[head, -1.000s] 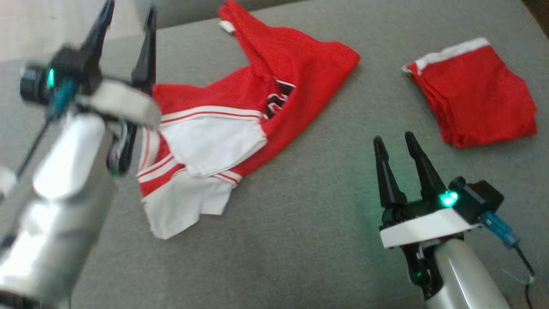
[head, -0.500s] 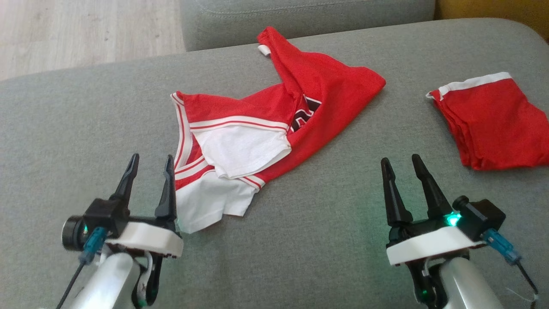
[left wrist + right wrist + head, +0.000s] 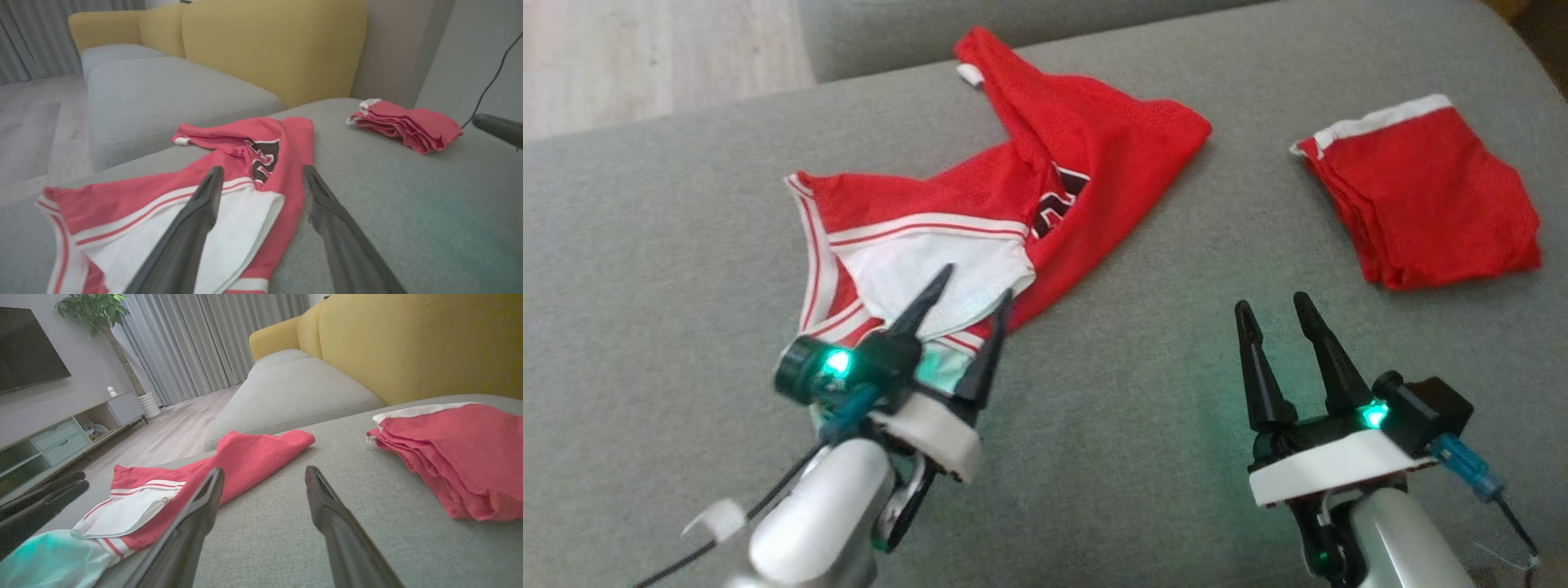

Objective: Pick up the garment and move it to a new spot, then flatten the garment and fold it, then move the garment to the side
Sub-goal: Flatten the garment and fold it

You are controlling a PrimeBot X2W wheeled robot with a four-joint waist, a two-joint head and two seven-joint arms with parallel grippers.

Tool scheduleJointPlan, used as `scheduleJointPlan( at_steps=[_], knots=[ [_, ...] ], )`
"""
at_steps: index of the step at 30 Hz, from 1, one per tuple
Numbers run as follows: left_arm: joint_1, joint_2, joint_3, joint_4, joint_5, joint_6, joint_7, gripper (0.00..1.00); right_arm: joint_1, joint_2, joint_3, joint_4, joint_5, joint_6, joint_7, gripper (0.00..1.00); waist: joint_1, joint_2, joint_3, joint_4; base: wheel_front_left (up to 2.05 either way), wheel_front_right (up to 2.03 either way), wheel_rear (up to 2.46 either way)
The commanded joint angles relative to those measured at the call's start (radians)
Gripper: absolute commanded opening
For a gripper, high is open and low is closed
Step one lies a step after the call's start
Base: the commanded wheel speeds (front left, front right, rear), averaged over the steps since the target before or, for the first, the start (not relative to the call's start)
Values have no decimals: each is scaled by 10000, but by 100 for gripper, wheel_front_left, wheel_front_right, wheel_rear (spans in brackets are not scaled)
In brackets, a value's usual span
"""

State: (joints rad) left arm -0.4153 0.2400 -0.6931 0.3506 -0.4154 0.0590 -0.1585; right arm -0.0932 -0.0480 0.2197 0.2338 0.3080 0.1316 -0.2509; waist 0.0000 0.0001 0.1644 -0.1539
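Your left gripper (image 3: 978, 280) is spread wide with nothing between its fingers. It hangs over the near end of the red jersey (image 3: 1086, 139), and in the left wrist view one finger lies across the white panel while the other sits over bare fabric just off the jersey's edge. You cannot tell from these views whether the tips touch the cloth.

Your right gripper (image 3: 1271, 301) is spread just as wide and holds nothing. It sits well to the right of the jersey, above the grey sofa cushion (image 3: 1135, 408).

The jersey lies crumpled on that cushion. Its white, red-striped part is nearest you, and its red body is bunched and folded over towards the far edge. A black-and-white number shows partly from inside a fold. Well to the right of the jersey, a folded red garment (image 3: 1429, 204) with a white band rests flat on the same cushion, apart from both grippers.

Beyond the jersey stands a yellow backrest (image 3: 273, 45), with a second grey seat in front of it.

In the right wrist view, far to the left of the jersey, a low TV cabinet (image 3: 61, 433) stands against the wall. Its open compartment (image 3: 94, 426) holds something pale and crumpled, too small to name. Beside that compartment are two closed drawers (image 3: 53, 443). A small white object (image 3: 111, 391) stands on top of the cabinet.
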Motion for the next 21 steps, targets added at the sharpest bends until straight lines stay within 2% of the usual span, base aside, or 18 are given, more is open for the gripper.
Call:
scheduleJointPlan(
  at_steps=[1, 6, 14, 15, 16, 21],
  knots=[
    [-559, 103, 244, -154, 119, -47, 70, 100, -352, -22, 232, -346, 49, -9, -109, 100, 0, -1, 191, -188, 0, 0, 0],
    [-1489, -52, -486, 1058, 844, -104, 854, 100, -557, -22, 253, -427, 234, -9, -109, 100, 0, -1, 755, -757, 0, 0, 0],
    [-1978, 29, -593, 2131, 1262, 312, 821, 100, -600, -22, 192, -412, 347, -9, -109, 100, 0, -1, 985, -1078, 0, 0, 0],
    [-1995, 13, -561, 2214, 1239, 361, 779, 45, -601, -22, 185, -406, 353, -9, -109, 100, 0, -1, 983, -1091, 0, 0, 0],
    [-2017, -3, -512, 2266, 1205, 404, 698, 0, -604, -22, 177, -399, 359, -9, -109, 100, 0, -1, 979, -1099, 0, 0, 0],
    [-2109, -65, -434, 2390, 1078, 404, 406, 0, -583, -22, 102, -328, 346, -9, -109, 100, 0, -1, 834, -984, 0, 0, 0]
  ],
)
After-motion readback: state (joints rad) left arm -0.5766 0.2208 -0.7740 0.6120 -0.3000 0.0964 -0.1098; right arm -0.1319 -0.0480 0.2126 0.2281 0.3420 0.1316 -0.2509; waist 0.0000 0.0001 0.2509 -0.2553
